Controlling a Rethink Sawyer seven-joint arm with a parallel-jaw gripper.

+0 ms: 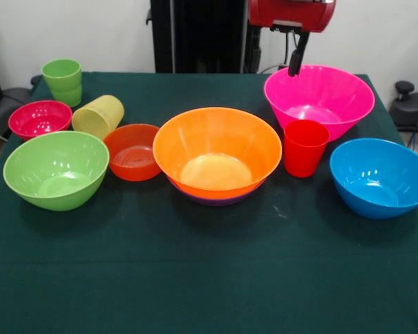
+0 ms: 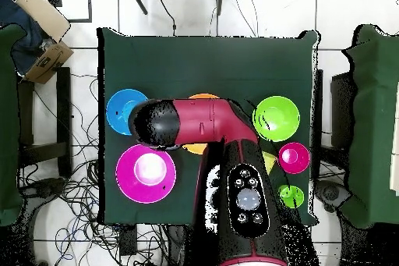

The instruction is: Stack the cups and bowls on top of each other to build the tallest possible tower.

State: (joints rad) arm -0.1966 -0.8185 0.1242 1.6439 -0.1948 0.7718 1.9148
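Observation:
The tower is the orange bowl (image 1: 217,149) nested in a purple bowl (image 1: 216,200) at the table's middle. A red cup (image 1: 305,147) stands upright to its right, between the pink bowl (image 1: 319,97) and the blue bowl (image 1: 380,175). On the left are the lime-green bowl (image 1: 56,169), the small red-orange bowl (image 1: 132,152), the magenta bowl (image 1: 40,118), a yellow cup (image 1: 97,116) lying on its side and an upright green cup (image 1: 63,80). My gripper (image 1: 297,61) hangs high over the space between the orange, pink and blue bowls, holding nothing visible. In the overhead view the arm (image 2: 195,122) hides it.
A dark green cloth (image 1: 209,278) covers the table, with a wide bare strip along its near edge. In the overhead view the arm covers most of the orange bowl (image 2: 204,97). The blue bowl (image 2: 125,111) and pink bowl (image 2: 146,173) lie on one side, the lime-green bowl (image 2: 277,117) on the other.

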